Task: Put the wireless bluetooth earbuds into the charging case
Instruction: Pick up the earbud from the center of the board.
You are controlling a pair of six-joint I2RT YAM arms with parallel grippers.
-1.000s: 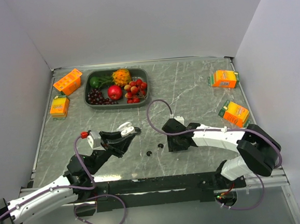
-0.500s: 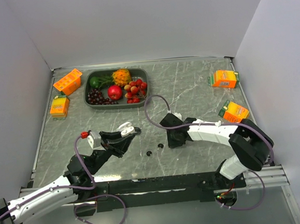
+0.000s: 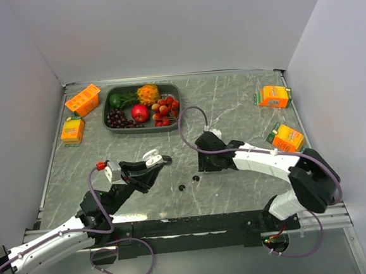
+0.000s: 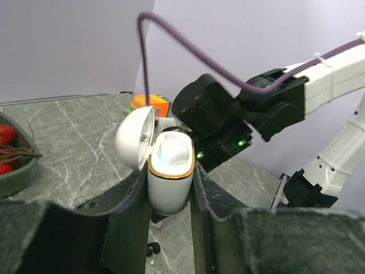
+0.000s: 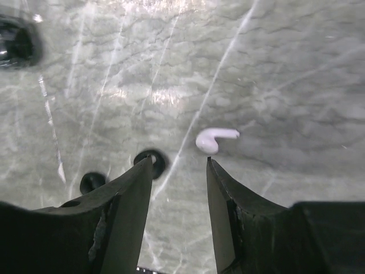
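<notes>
Charging case point(image 4: 169, 185): white, gold-rimmed, upright, lid hinged open to one side, clamped in left gripper point(image 4: 170, 194) above marble table point(image 5: 285, 68). White rounded piece point(image 4: 171, 151) seated inside. Loose white earbud point(image 5: 214, 138): flat on table, stem sideways. First black earbud point(image 5: 151, 162) and second black earbud point(image 5: 91, 181): on table, close together, near white earbud.

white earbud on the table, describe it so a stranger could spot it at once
On the grey marble table, look just beyond the open jaws of the right gripper. The white earbud lies there, bare stone around it. It is white with a short stem, while the two black pieces to its left in the right wrist view are dark and round.
</notes>
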